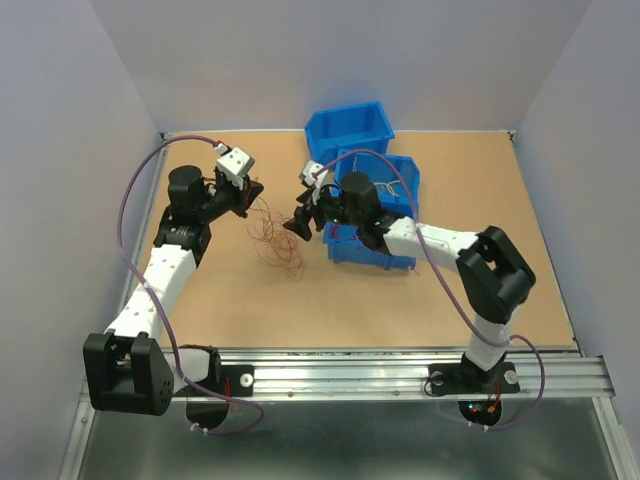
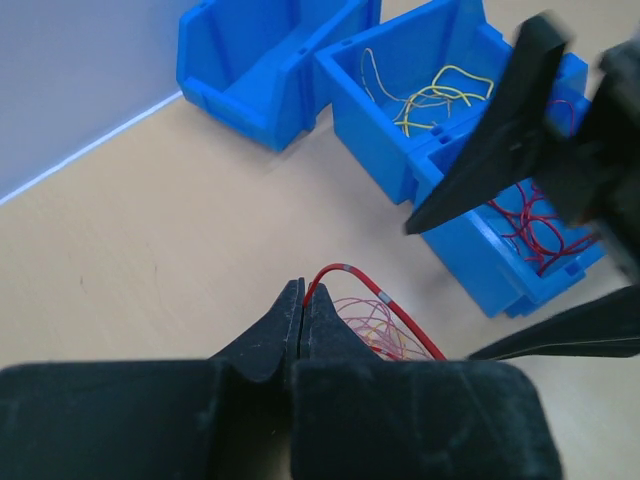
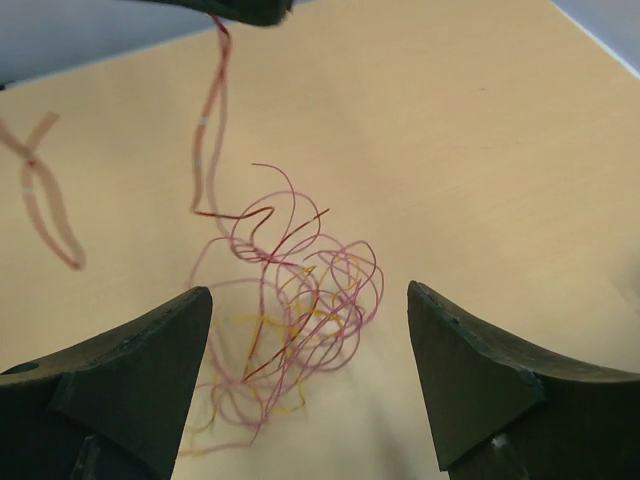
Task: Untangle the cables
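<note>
Left fingers [image 2: 303, 300]: clamped shut on one red cable [image 2: 345, 270], raised off bench [image 1: 430, 310], strand trailing down toward tangle.
Centre: rest of cables [image 3: 300, 310] in loose red-yellow tangle hanging from left fingers, between arms.
Right fingers [image 1: 303, 218]: spread wide, empty, hovering beside tangle, just beside blue bins [image 1: 360, 255] with yellow and red strands inside.
Step, likely: free held strand. Best to grip tangle low with right, draw left away slowly; stop if whole clump follows.
</note>
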